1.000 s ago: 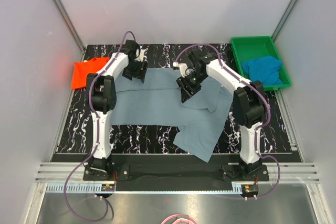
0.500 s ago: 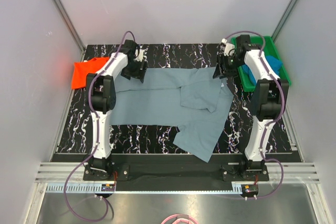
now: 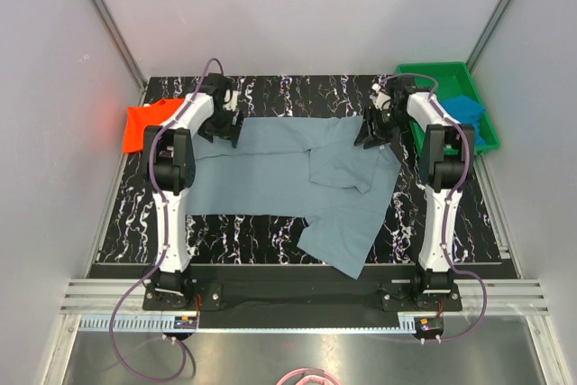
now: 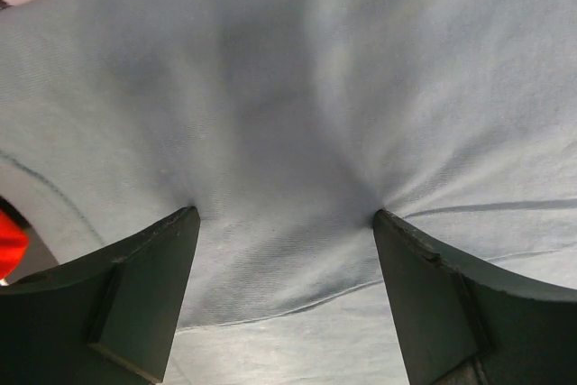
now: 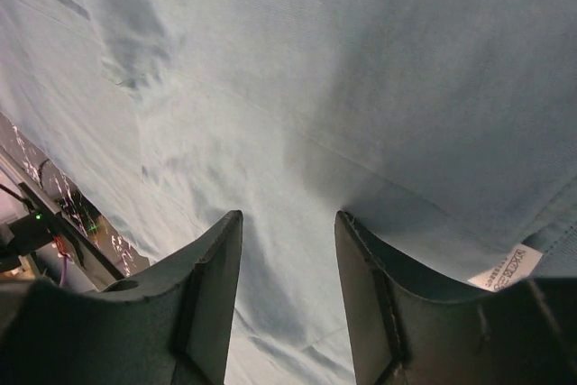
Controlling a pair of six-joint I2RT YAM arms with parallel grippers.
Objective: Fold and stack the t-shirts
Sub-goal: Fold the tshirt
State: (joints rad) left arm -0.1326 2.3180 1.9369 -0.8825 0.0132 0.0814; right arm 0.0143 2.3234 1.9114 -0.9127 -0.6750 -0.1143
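The grey-blue shirt (image 3: 270, 169) lies on the table (image 3: 297, 92), long axis left to right. Its white tag (image 5: 509, 266) shows (print unreadable). The left fingers (image 4: 144, 286) are spread wide and the right fingers (image 5: 207, 295) narrowly parted, both at its far edge and clamping nothing.

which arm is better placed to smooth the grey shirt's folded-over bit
Right. The right gripper sits open on the grey-blue shirt beside that fold; the left gripper is at its far-left corner.
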